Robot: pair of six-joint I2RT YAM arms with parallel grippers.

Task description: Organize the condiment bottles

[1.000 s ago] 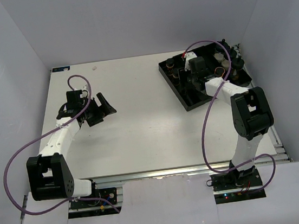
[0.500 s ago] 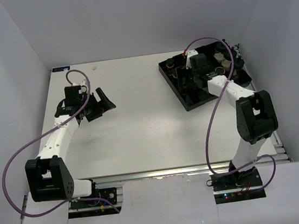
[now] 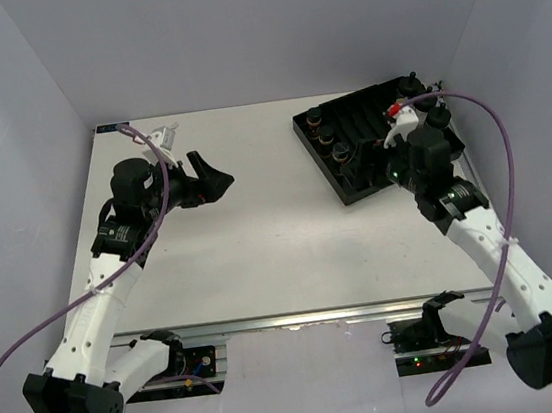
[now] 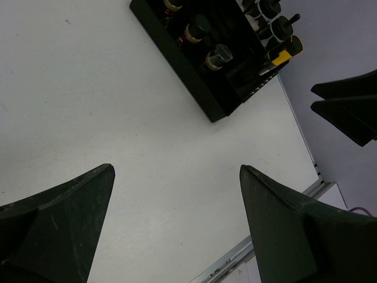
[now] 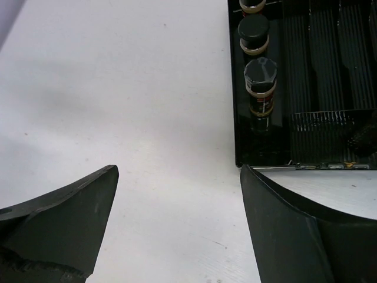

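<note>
Closest in, both hands hang over the white surface [image 3: 261, 249], and neither one holds a thing. The left hand [image 4: 175, 171] is spread wide, with only bare surface between its fingers. It is well apart from the bottles. The right hand [image 5: 177, 171] is spread wide too, and it sits just beside the near corner of the black tray [image 5: 234, 118].

Farther off, the condiment bottles [image 5: 260, 79] are in that tray, at the far right of the surface. Three are in a row along the tray's left edge, and their black caps seem to point up. A few more sit at the tray's other side, among them a yellow bottle [image 4: 284, 56]. Those are too small to tell much about.

The bottles look small and light, so lifting one should be easy. They look hard and smooth, so one could slip or tip over. I think the best place to hold one is around its round body, just under the cap, with a finger on each side. The slots look narrow, so the fingers would have to go in with care. The right hand is the nearer one for this.
</note>
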